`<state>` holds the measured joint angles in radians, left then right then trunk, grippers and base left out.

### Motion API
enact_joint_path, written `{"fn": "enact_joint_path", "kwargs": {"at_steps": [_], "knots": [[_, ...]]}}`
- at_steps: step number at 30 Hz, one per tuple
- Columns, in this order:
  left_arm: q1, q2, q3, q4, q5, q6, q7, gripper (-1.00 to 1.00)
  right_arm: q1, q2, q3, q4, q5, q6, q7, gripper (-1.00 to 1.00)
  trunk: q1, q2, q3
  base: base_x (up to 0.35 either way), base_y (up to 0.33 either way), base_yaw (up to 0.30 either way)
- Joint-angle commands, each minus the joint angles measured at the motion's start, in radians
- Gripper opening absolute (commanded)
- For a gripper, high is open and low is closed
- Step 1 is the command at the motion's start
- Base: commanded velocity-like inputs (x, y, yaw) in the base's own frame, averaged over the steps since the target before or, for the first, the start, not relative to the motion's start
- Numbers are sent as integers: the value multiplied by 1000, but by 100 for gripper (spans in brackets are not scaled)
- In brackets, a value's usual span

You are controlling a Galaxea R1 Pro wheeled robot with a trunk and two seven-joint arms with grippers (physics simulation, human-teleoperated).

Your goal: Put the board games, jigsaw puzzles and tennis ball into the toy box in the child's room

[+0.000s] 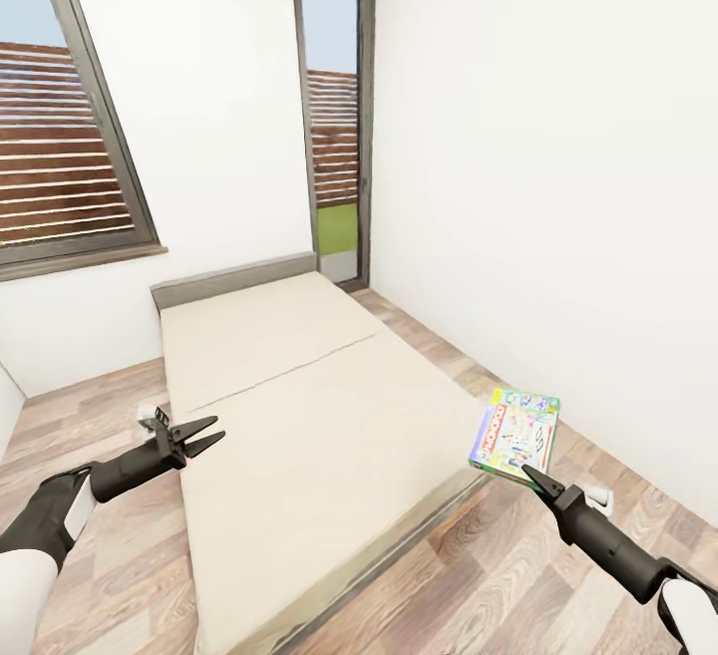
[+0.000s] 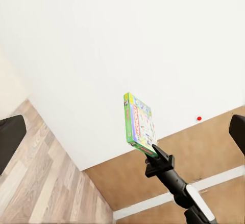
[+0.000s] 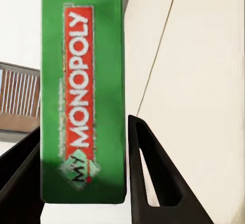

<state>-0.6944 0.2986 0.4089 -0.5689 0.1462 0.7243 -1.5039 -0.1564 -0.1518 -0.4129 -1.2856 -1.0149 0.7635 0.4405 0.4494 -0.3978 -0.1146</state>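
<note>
**Board game held off the bed's right edge**

The low wide bed with beige mattress (image 1: 299,416) runs from the near floor back to its grey headboard (image 1: 234,281) under the window wall. The right gripper (image 1: 529,476) holds the white-green board game with a red band (image 1: 517,433) just beside the bed's right edge, above the wooden floor (image 1: 519,575). The left gripper (image 1: 204,433) hangs at the bed's left edge.

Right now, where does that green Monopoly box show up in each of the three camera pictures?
Head view: board game at lower right, above the right gripper.
Left wrist view: centre, at an angle, against the wall.
Right wrist view: close up, between the dark fingers.
Shared landmark: the bed.
</note>
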Motion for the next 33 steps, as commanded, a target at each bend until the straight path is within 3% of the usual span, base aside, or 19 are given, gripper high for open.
{"fn": "enact_joint_path", "kwargs": {"at_steps": [1, 33], "knots": [[-1, 0, 1, 0, 0, 11, -4, 100, -1, 0, -2, 1, -6, 7, 3, -100, 1, -2, -1, 0, 0, -267], [-1, -8, -2, 0, -1, -2, 0, 100, -2, 6, 0, -9, -5, 5, 4, -100, 1, -2, 18, 0, 0, -267]]}}
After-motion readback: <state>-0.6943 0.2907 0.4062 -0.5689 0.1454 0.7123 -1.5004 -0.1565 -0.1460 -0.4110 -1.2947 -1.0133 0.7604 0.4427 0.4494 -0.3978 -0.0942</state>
